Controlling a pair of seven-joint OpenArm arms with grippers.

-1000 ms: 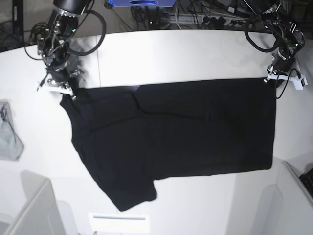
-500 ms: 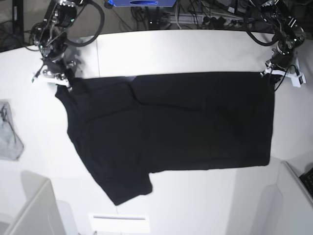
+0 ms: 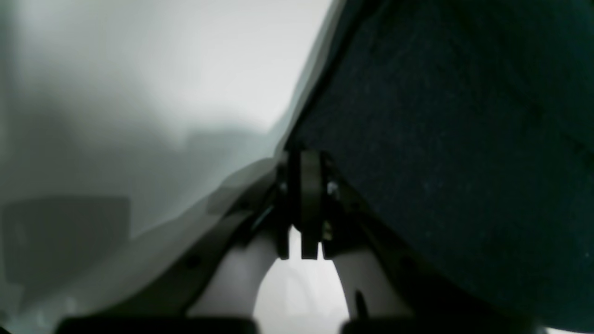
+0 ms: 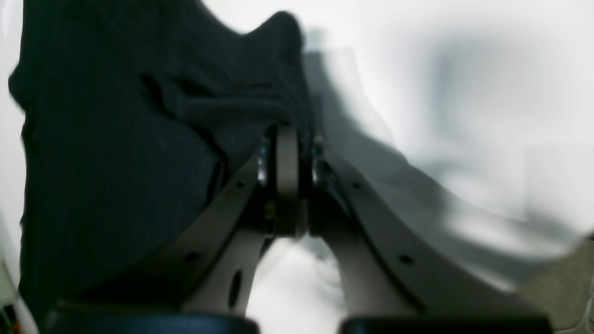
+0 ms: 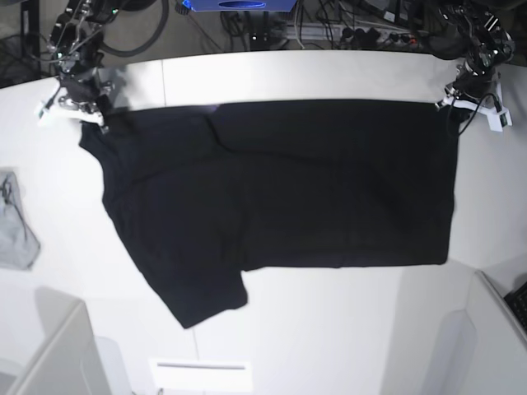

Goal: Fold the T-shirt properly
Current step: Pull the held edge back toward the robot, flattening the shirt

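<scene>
- Black T-shirt (image 5: 280, 185): I see it spread across the white table (image 5: 329, 74), frame centre.
- Left gripper (image 5: 451, 100): upper right, clamped on a shirt corner.
- Right gripper (image 5: 92, 122): upper left, pinching the shirt edge.

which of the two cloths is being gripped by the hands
The large black cloth T-shirt, pinched at its far corners by both hands; the small grey cloth lies untouched at the table's edge.

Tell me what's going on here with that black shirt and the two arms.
A two-armed robot is handling a black T-shirt on a white table. Each gripper is shut on a far corner of the shirt: the left gripper at the base view's right, the right gripper at its left. The shirt lies spread across the table between them, one sleeve sticking out towards the near edge. A small grey cloth sits off to the side.
</scene>
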